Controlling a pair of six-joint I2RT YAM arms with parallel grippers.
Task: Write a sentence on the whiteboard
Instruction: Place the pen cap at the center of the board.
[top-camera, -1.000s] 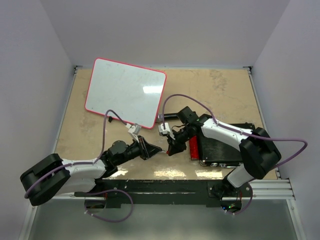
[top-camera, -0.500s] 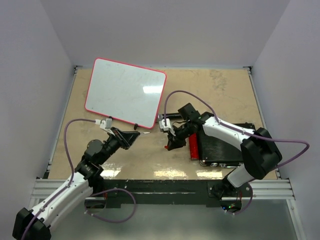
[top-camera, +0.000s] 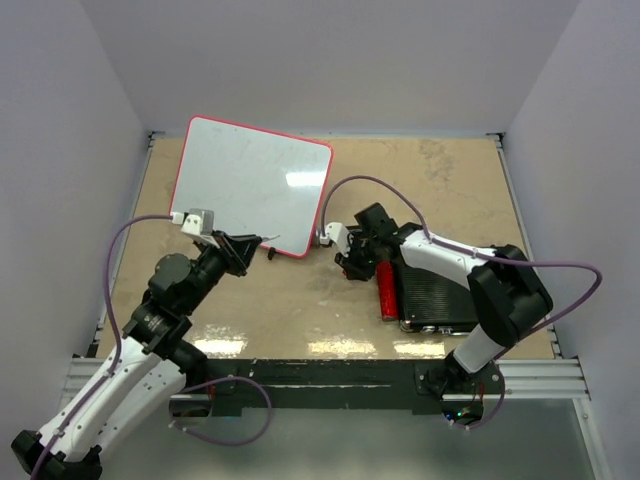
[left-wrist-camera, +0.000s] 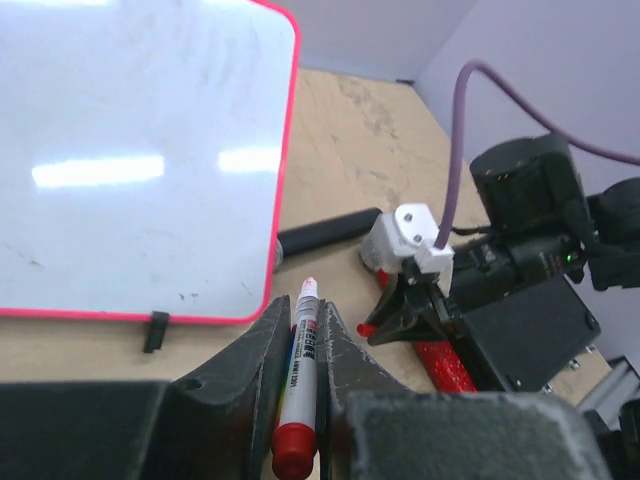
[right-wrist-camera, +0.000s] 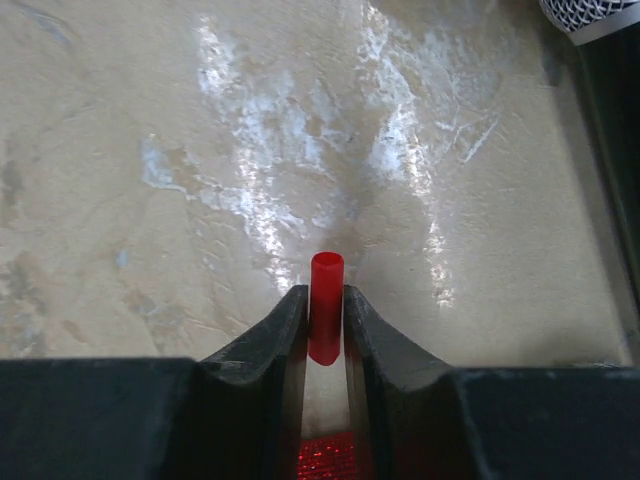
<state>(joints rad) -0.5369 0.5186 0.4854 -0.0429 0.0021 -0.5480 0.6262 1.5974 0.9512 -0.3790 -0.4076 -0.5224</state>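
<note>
The whiteboard (top-camera: 250, 185) lies at the back left, glossy white with a red frame; it also fills the upper left of the left wrist view (left-wrist-camera: 130, 150). No sentence shows on it, only faint smudges. My left gripper (top-camera: 250, 246) is shut on a white marker with a red end (left-wrist-camera: 299, 370), its bare tip pointing toward the board's near right corner. My right gripper (top-camera: 352, 264) is opening around the red marker cap (right-wrist-camera: 326, 298), just above the tan table beside the black case. The cap also shows in the left wrist view (left-wrist-camera: 365, 328).
A black ribbed case (top-camera: 440, 295) lies at the right, with a red block (top-camera: 387, 293) along its left side. A black cylinder (left-wrist-camera: 325, 232) lies on the table by the board's near right corner. A small black clip (left-wrist-camera: 155, 330) sits at the board's near edge.
The two grippers were together at the table's middle; they have parted. My left gripper swung left and back to the board's near edge with the marker; my right drew back with the cap.
</note>
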